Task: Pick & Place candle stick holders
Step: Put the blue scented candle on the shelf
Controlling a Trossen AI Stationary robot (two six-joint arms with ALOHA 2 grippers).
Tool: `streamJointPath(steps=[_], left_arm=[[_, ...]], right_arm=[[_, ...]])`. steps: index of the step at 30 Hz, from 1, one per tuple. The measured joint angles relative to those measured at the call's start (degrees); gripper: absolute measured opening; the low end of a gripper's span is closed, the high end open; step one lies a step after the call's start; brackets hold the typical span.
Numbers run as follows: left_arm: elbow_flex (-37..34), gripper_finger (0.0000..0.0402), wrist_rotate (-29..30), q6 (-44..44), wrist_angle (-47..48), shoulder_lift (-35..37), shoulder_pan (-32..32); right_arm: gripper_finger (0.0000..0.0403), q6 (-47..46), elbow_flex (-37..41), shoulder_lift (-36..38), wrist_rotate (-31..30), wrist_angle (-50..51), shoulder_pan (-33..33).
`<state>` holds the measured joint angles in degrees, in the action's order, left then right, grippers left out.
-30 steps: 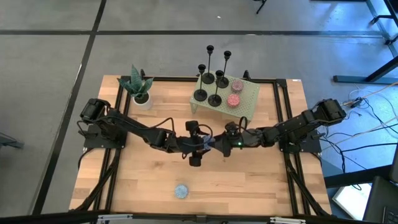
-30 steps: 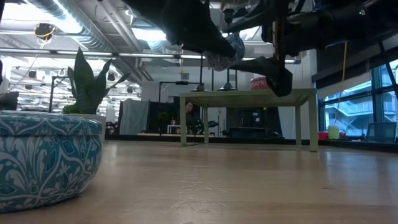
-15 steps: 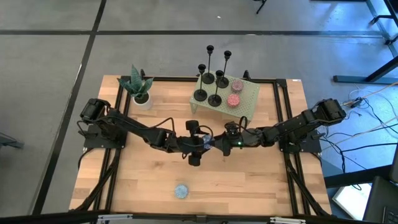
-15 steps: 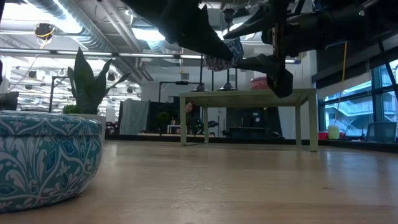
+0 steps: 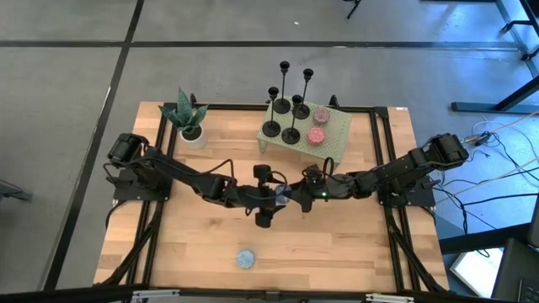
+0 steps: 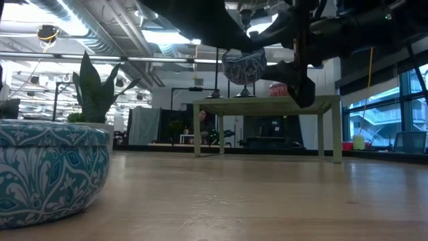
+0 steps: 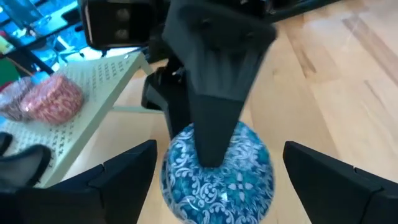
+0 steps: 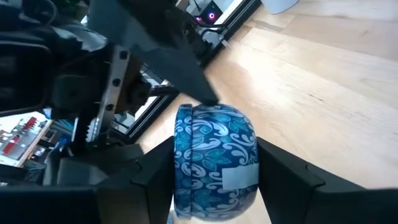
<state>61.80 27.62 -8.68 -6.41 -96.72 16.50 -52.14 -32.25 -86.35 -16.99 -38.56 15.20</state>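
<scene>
Candle stick holders point(image 5: 286, 109): four slim black pieces standing upright on a pale green perforated stand point(image 5: 337, 139) at upper centre of the high view; none is touched by either arm.
Stand, other contents: two pink round items point(image 5: 318, 124) on its right part.
Left gripper point(image 5: 280, 199): at desk centre; fingers point(image 7: 118, 180) spread wide apart on either side of a blue patterned tin point(image 7: 217, 171), not pressing on it.
Right gripper point(image 5: 288, 198): meets the left one at desk centre; fingers point(image 8: 283, 180) clamped on the blue patterned tin, which hangs above the desk point(image 5: 337, 244) in the low view.
Second blue patterned tin point(image 5: 245, 257): on the desk, lower centre of the high view, well apart from the arms.
Potted plant point(image 5: 187, 118): upper left corner of the desk.
</scene>
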Motion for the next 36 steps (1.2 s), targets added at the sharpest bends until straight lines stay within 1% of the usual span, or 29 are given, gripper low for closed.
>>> streamJointPath(steps=[3,8,15,21,25,29,32,36], left_arm=[[0.1,0.0346,1.5,-0.8,-0.1,0.3,0.5],[0.0,0.0345,5.4,-1.2,0.2,1.0,0.9],[0.0,0.0345,11.3,-3.2,0.5,3.3,3.5],[0.0,0.0345,16.8,-4.5,1.4,6.8,7.8],[0.0,0.0345,23.4,-3.1,4.6,9.3,10.9],[0.0,0.0345,28.2,-1.2,8.0,11.2,13.5],[0.0,0.0345,29.6,-0.1,8.4,11.8,14.8],[0.0,0.0345,29.8,0.1,8.4,11.8,15.8]], right_arm=[[0.0197,0.1,0.0,0.0,0.0,-0.2,0.0],[0.0171,0.3,0.0,0.0,1.8,0.0,0.0],[0.0182,2.7,0.0,0.0,3.3,-0.3,0.0],[0.0172,4.8,0.1,1.3,3.4,-0.3,0.0],[0.0179,6.4,0.1,5.8,4.1,1.2,0.3],[0.0185,7.7,0.0,12.8,4.2,5.1,1.3],[0.0180,7.3,0.0,18.3,2.8,11.0,2.1],[0.0178,1.8,0.0,24.9,-0.5,20.9,3.0]])
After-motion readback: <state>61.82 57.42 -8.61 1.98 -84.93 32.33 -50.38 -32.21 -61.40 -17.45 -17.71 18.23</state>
